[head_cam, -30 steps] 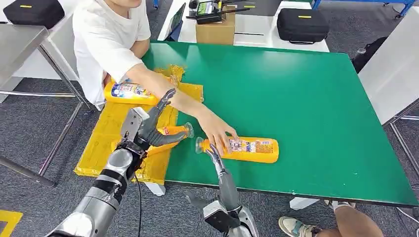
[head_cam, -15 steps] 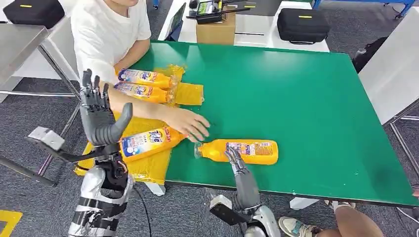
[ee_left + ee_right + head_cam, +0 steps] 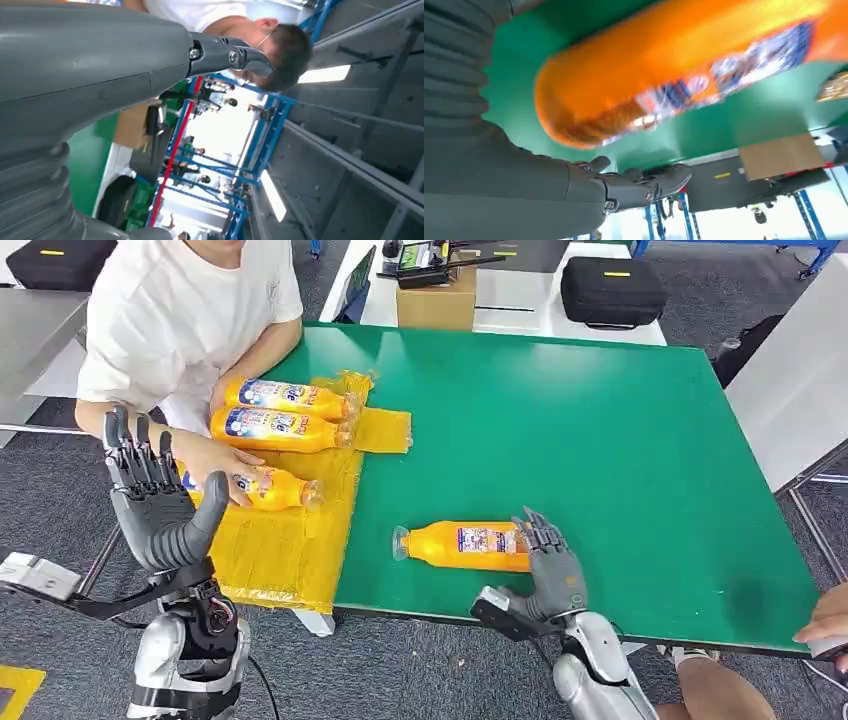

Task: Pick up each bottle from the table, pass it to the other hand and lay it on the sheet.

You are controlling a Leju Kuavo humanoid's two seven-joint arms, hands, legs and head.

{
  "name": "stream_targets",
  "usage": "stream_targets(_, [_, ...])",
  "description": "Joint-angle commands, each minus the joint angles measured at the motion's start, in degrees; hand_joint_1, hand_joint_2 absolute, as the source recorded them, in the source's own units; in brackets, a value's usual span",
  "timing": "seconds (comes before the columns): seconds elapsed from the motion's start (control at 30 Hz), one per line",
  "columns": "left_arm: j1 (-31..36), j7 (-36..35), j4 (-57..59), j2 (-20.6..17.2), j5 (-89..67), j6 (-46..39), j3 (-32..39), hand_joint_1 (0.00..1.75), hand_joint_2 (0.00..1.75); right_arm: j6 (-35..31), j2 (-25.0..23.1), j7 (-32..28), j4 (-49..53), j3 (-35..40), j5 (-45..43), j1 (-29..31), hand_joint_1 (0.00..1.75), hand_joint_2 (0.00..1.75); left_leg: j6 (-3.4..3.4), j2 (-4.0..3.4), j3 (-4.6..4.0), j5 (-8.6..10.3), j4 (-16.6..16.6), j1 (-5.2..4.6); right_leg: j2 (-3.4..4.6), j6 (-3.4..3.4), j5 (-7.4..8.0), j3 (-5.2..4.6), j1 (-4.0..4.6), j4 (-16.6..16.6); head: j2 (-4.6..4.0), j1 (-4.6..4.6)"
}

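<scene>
While right hand covers bottle end, grip unclear, wrist view shows bottle base, left hand raised, fingers spread, empty.

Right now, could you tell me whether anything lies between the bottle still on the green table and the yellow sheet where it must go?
Nothing visible does: bare green table separates the bottle from the yellow sheet, though a person's hand rests on a bottle on the sheet.
</scene>
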State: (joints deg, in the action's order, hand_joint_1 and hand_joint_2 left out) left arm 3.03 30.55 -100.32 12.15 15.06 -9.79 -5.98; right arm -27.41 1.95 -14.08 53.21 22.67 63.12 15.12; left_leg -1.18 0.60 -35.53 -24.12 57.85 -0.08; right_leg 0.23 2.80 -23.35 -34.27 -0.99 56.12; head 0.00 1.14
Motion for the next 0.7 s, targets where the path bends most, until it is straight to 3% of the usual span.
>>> stream_targets(0.03, [0.8, -1.8, 2.8, -0.2, 1.5, 0.1, -0.4, 0.0, 1.75, 1.0, -1.1, 1.8, -17.3, 0.0, 2.5, 10.0, 0.0, 1.75, 0.07, -0.13, 0.29, -0.08, 0.0, 0.03, 0.07, -0.12, -0.05, 0.26, 0.05, 0.0, -0.02, 0.0])
stream_targets(0.33, [1.7, -3.0, 4.6, -0.4, 1.8, 0.8, -1.0, 0.0, 1.75, 6.2, -2.1, 4.2, -26.5, 1.1, 3.4, 15.9, 0.0, 1.75, 0.08, -0.12, 0.28, -0.08, 0.0, 0.03, 0.06, -0.12, -0.06, 0.24, 0.05, 0.0, 0.0, 0.0])
stream_targets(0.53, [1.8, -3.8, 5.4, -0.8, 2.1, 1.5, -0.5, 0.0, 1.75, 13.6, -2.0, 3.7, -29.3, 3.0, 3.1, 18.1, 0.0, 1.75, 0.06, -0.06, 0.22, -0.01, 0.0, 0.02, 0.0, -0.08, -0.02, 0.18, 0.03, 0.0, 0.0, 0.0])
stream_targets(0.6, [1.7, -3.8, 5.6, -0.9, 2.3, 2.0, -0.5, 0.0, 1.75, 13.6, -1.5, 2.7, -29.4, 3.3, 2.6, 18.0, 1.34, 1.75, 0.08, -0.14, 0.36, -0.03, 0.0, 0.05, 0.01, -0.12, -0.02, 0.3, 0.07, -0.1, 0.0, -0.02])
stream_targets(0.7, [1.7, -3.8, 5.6, -0.9, 2.3, 2.0, -0.5, 0.0, 1.75, 13.4, -1.5, 2.7, -29.4, 3.3, 2.6, 17.8, 1.34, 1.75, 0.08, -0.12, 0.54, -0.01, -0.1, 0.05, -0.02, -0.14, 0.0, 0.44, 0.07, -0.1, 0.0, -0.02])
